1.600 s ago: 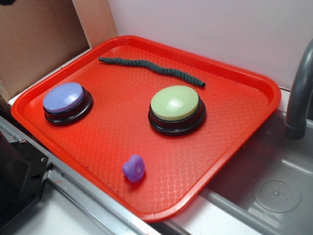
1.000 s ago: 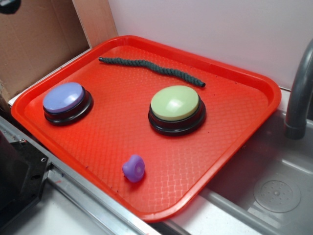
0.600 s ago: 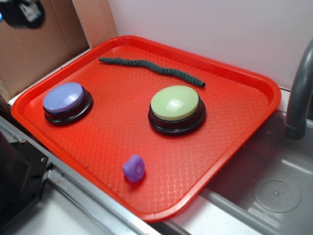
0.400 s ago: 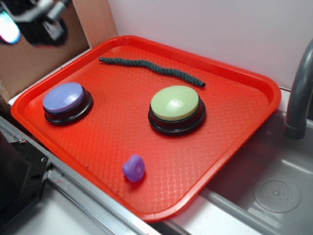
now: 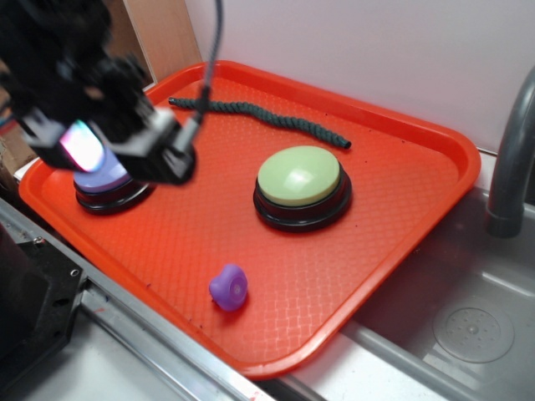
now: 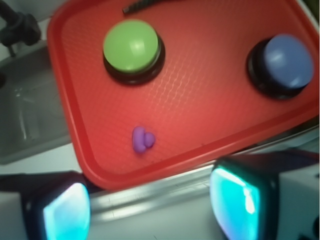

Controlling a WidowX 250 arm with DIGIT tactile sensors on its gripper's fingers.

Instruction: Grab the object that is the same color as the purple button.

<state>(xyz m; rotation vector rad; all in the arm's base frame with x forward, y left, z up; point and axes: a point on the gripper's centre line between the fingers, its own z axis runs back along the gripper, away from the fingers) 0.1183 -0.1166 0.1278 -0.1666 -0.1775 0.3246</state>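
The claw [image 6: 150, 205] hangs high above the near-left of the red plastic tray [image 5: 401, 242], its two fingers spread apart and empty. This looks like the approach step. The small purple rounded plastic piece [image 5: 228, 286] lies near the tray's front edge, well apart from the lavender-topped round push button [image 6: 287, 62]. Next, the claw must centre over the piece and descend.

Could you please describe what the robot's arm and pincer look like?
The arm is black and blocky, with a dark cable running up from it. The pincer has two black fingers whose pads glow turquoise in the wrist view, with pale grey housing beside them.
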